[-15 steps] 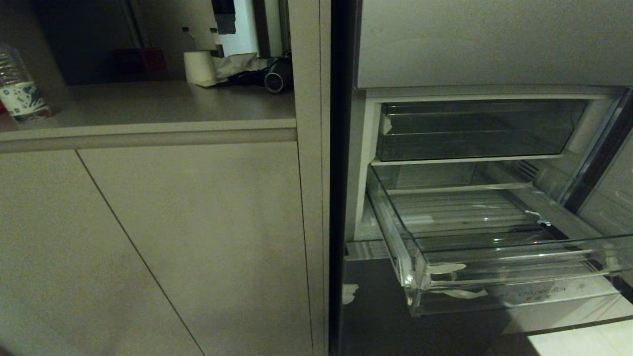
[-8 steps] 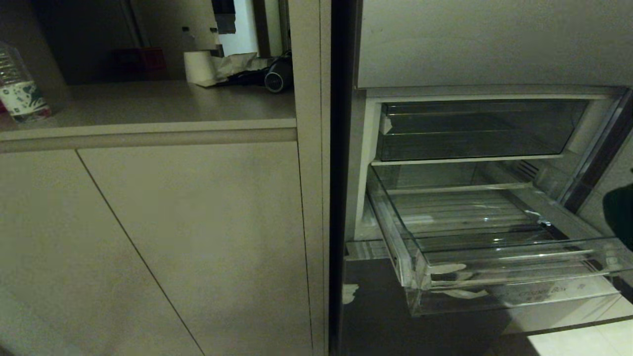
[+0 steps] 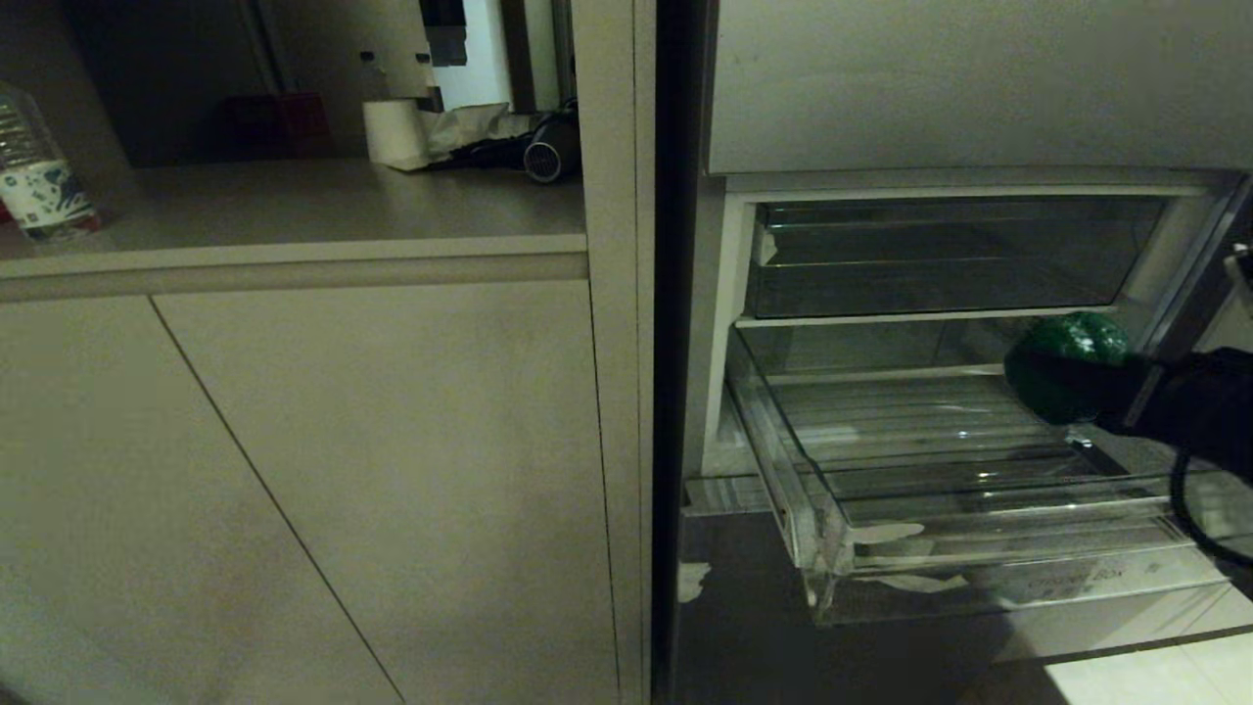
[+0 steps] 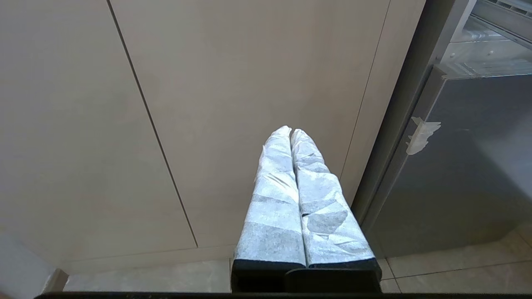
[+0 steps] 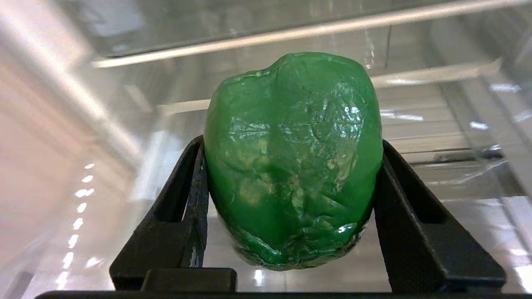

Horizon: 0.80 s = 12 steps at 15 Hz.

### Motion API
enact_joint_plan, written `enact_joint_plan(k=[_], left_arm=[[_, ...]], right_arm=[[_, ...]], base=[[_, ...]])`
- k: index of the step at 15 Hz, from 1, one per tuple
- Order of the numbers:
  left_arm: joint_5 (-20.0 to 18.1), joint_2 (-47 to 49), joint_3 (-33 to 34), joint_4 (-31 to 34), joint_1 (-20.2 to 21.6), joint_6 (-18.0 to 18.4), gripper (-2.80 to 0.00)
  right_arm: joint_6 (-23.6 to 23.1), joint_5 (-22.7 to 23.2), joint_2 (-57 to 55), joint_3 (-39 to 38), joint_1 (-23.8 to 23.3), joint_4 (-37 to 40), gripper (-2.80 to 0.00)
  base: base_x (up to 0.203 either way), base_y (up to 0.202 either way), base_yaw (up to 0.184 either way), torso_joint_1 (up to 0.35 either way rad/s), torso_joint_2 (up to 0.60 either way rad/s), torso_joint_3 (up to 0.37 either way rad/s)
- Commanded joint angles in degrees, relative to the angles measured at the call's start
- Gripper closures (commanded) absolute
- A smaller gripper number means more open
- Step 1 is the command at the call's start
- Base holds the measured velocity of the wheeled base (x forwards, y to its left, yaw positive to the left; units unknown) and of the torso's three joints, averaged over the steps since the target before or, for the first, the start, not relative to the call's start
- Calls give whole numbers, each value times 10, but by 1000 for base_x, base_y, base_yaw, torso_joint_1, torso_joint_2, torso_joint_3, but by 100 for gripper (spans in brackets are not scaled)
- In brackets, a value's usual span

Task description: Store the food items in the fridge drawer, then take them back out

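Right wrist view: right gripper (image 5: 291,174) clamps the glossy, likely slippery green bell pepper (image 5: 293,162) across its sides above the fridge drawer (image 3: 979,509).

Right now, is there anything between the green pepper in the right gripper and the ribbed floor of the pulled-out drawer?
Nothing. In the head view the green pepper, clamped in the right gripper, hangs above the drawer, whose ribbed floor below it is bare.

Glossy green bell pepper (image 5: 293,162), clear ribbed fridge drawer (image 3: 979,529)
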<state>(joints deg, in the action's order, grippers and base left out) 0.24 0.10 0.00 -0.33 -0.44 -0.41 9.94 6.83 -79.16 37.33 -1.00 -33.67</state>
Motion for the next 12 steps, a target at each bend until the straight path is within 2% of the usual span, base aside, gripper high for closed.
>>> enact_joint_plan(k=[1,2,3,11,12], left_arm=[[0,0,0,0,0,0,0],[0,0,0,0,0,0,0],[0,0,0,0,0,0,0],[0,0,0,0,0,0,0],[0,0,0,0,0,0,0]], right_arm=[[7,1,-104,13,-6,-34,0],[12,1,-120,24,-6,-43,0],[15,0,-130,34,-7,-46,-280],[32,0,-139,53,-7,-46,-280],[33,0,-125,47,-7,-46,0]], base=[[0,0,0,0,0,0],[0,0,0,0,0,0],[0,0,0,0,0,0],[0,0,0,0,0,0],[0,0,0,0,0,0]])
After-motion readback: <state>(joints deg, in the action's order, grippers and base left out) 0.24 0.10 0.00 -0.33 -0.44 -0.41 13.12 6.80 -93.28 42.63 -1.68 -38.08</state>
